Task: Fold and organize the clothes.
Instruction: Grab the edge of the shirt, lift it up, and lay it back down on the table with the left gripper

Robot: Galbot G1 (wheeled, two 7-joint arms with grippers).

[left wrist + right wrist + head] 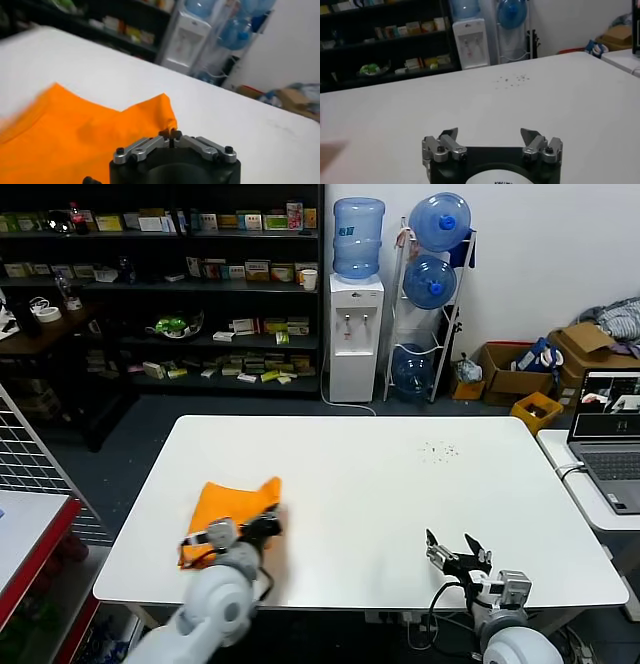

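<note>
The orange T-shirt [232, 500] lies folded in a small bundle on the white table [380, 484] near its front left corner; no lettering shows. My left gripper [268, 524] is at the shirt's right edge. In the left wrist view the left gripper [171, 134] is shut, pinching a raised corner of the orange T-shirt [75, 135]. My right gripper [455, 549] is open and empty low over the table's front right part, far from the shirt. The right wrist view shows the right gripper [490, 134] with its jaws wide apart over the bare table [520, 95].
A patch of small dark specks [440, 450] marks the far right of the table. A laptop [610, 434] sits on a side table at the right. A red-edged cart [30, 544] stands at the left. Shelves and a water dispenser [356, 334] stand behind.
</note>
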